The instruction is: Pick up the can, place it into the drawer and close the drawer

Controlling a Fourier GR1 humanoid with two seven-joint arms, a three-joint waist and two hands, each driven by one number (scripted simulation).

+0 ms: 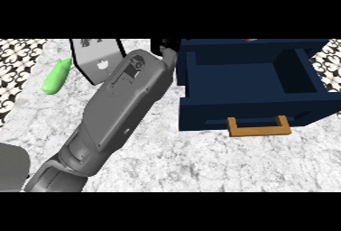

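Head view: a navy drawer [250, 85] stands pulled open on the marble counter [220, 162], its front panel facing down the frame with a wooden handle [260, 126] sticking out from it. The inside of the drawer looks dark and bare as far as its floor shows.

One grey forearm [123, 108] comes in from the lower left and runs diagonally up toward the drawer's top-left corner. Its black hand [164, 46] is only a sliver at that corner — most of it is hidden behind the wrist and the drawer's wall, so I cannot tell whether its fingers are apart or closed (nor which of the two hands it is, though it enters on the left side).

The can is not to be made out anywhere; whether the hand has it cannot be told.

A green, elongated object [57, 76] lies on the counter at the left, well apart from the drawer. Just beside it, partly under the forearm, sits a pale grey slab with a dark edge [96, 58]. Patterned tile [16, 58] borders the counter on the left.
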